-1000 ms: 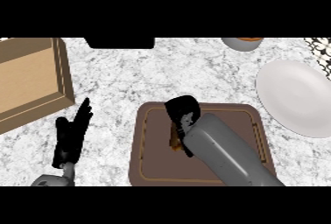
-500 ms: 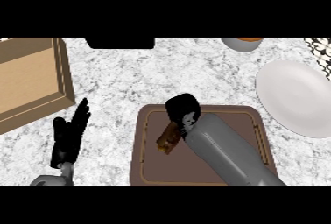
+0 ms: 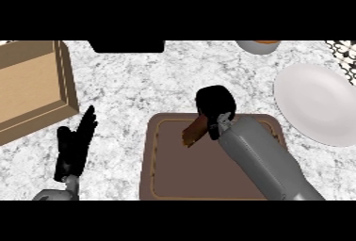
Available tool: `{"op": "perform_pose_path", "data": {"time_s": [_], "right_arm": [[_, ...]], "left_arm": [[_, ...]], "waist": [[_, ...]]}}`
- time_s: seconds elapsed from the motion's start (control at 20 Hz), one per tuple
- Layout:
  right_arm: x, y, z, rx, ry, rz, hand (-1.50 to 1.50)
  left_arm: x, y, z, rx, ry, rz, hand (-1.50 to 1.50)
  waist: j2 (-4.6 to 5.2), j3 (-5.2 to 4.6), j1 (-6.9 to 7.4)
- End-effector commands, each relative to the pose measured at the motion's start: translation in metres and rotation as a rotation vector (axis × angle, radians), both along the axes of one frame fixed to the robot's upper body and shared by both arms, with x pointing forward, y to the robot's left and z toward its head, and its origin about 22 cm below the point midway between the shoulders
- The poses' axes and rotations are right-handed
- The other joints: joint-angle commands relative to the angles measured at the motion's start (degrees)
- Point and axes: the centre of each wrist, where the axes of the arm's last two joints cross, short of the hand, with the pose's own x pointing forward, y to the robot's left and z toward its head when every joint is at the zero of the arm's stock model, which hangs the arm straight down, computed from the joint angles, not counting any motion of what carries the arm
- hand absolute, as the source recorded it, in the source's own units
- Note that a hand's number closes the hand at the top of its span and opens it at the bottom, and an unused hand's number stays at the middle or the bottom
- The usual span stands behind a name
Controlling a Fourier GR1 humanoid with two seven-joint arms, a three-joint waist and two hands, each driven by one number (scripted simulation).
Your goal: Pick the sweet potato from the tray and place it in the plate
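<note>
The brown sweet potato (image 3: 194,131) pokes out to the left from under my right hand (image 3: 215,105), whose fingers are curled round it over the far edge of the brown tray (image 3: 201,181). Part of the potato is hidden by the hand, and I cannot tell if it still touches the tray. The white plate (image 3: 314,103) lies on the counter to the right, apart from the hand. My left hand (image 3: 73,150) rests open at the lower left, fingers pointing up.
A shallow wooden box (image 3: 31,87) sits at the far left. A dark object (image 3: 127,46) and a small bowl (image 3: 257,46) stand along the back edge. A patterned item (image 3: 344,48) shows at the top right corner.
My right hand has moved up and away with the sweet potato, from the tray's middle toward its far edge. The left hand has stayed where it was.
</note>
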Motion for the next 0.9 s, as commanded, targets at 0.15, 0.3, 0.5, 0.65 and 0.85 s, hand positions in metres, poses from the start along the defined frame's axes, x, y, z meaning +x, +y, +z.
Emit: {"op": "perform_pose_path", "data": {"time_s": [0.15, 0.3, 0.5, 0.65, 0.85], "right_arm": [[0.023, -0.104, 0.015, 0.300, -0.381, -0.397, 1.50], [0.022, -0.127, 0.012, 0.330, -0.497, -0.396, 1.50], [0.020, -0.130, 0.038, 0.422, -0.703, -0.463, 1.50], [0.009, -0.148, 0.058, 0.385, -0.832, -0.533, 1.50], [-0.001, -0.174, 0.065, 0.378, -0.868, -0.647, 1.50]], "left_arm": [[0.004, 0.008, 0.007, 0.000, -0.006, 0.030, 0.00], [0.006, -0.009, 0.004, -0.008, -0.009, -0.011, 0.00], [0.005, 0.002, 0.005, 0.009, -0.007, 0.025, 0.00], [-0.004, 0.017, 0.008, 0.004, 0.008, 0.007, 0.00], [-0.007, -0.001, 0.006, 0.003, -0.007, 0.008, 0.00]], "waist": [[0.22, 0.10, -0.96], [0.16, -0.02, -0.12], [-0.01, -0.04, -0.12], [-0.35, -0.09, -0.34], [-0.15, -0.09, 0.03]]}}
